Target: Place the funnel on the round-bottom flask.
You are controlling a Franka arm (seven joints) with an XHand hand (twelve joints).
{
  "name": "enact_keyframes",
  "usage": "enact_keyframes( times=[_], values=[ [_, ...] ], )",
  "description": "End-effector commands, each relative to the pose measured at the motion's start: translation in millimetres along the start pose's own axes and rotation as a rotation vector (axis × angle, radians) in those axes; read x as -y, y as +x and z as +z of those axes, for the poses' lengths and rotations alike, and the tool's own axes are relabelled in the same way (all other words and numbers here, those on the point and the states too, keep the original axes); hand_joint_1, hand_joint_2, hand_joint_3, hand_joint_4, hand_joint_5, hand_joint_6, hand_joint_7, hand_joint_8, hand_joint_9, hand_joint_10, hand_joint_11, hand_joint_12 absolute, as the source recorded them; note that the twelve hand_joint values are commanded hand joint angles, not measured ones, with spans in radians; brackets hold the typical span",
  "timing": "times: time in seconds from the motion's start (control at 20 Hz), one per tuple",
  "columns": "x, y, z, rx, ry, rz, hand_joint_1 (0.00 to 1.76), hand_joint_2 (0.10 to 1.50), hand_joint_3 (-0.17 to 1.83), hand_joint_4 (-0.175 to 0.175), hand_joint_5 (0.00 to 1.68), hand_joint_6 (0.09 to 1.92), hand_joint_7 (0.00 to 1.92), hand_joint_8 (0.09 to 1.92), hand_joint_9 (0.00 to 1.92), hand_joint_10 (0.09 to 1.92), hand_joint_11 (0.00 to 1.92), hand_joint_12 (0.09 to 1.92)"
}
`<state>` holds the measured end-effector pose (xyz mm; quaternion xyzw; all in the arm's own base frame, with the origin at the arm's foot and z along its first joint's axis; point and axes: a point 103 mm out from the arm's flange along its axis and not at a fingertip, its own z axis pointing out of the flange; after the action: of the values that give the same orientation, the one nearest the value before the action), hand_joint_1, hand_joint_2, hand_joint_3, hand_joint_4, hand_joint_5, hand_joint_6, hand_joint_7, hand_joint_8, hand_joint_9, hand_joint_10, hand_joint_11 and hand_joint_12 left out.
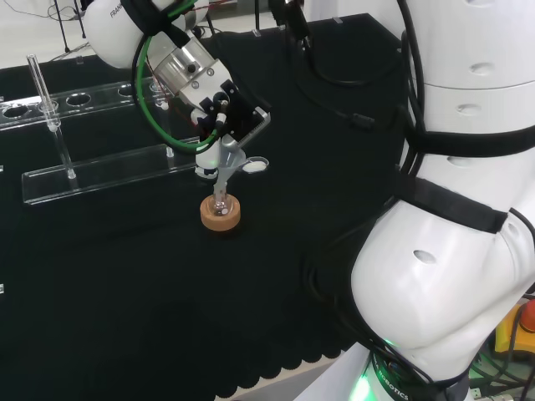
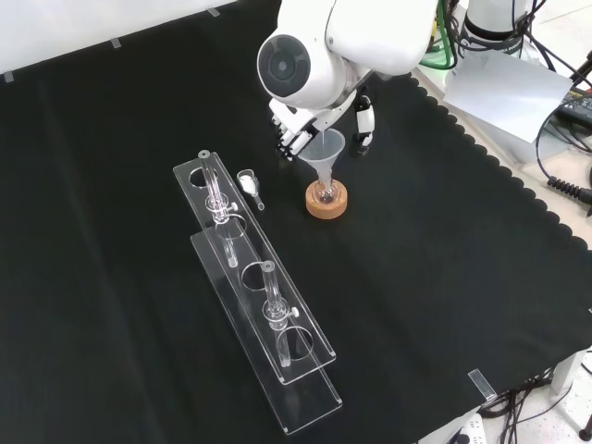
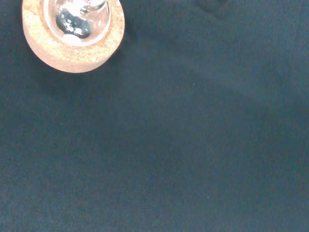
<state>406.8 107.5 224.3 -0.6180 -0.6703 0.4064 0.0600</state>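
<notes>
A clear round-bottom flask (image 1: 220,200) (image 2: 326,192) (image 3: 77,19) stands upright in a cork ring (image 1: 221,216) (image 2: 326,205) (image 3: 72,55) near the middle of the black cloth. Directly above it is the clear funnel (image 1: 228,161) (image 2: 326,153), its stem pointing down into the flask's neck. The hand (image 1: 224,109) (image 2: 294,137) comes in from above, one finger on either side of the funnel's cone.
A long clear two-tier rack with upright posts lies beside the flask. A small clear scoop with white powder (image 1: 255,164) (image 2: 248,183) sits between rack and cork ring. The cloth's scalloped edge (image 2: 518,176) runs along the bench side.
</notes>
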Motion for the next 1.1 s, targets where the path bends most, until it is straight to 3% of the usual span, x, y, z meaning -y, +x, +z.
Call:
enact_keyframes(
  times=[0.05, 0.5, 0.8, 1.1],
  values=[
    [6, -1, -1, -0.013, -0.033, -0.008, 0.49, 0.60, 0.42, -0.059, 0.26, 0.09, 0.16, 0.68, 0.49, 0.64, 0.44, 1.32],
    [31, -34, -13, -0.111, -0.257, 0.021, 0.39, 0.62, 0.32, -0.057, 0.27, 0.09, 0.18, 0.69, 0.45, 0.65, 0.43, 1.33],
    [39, -65, -10, -0.175, -0.334, 0.027, 0.48, 0.66, 0.33, -0.055, 0.32, 0.09, 0.23, 0.70, 0.47, 0.67, 0.43, 1.34],
    [35, -95, 1, -0.245, -0.370, 0.029, 0.59, 0.68, 0.35, -0.050, 0.37, 0.09, 0.31, 0.66, 0.53, 0.63, 0.46, 1.32]
  ],
)
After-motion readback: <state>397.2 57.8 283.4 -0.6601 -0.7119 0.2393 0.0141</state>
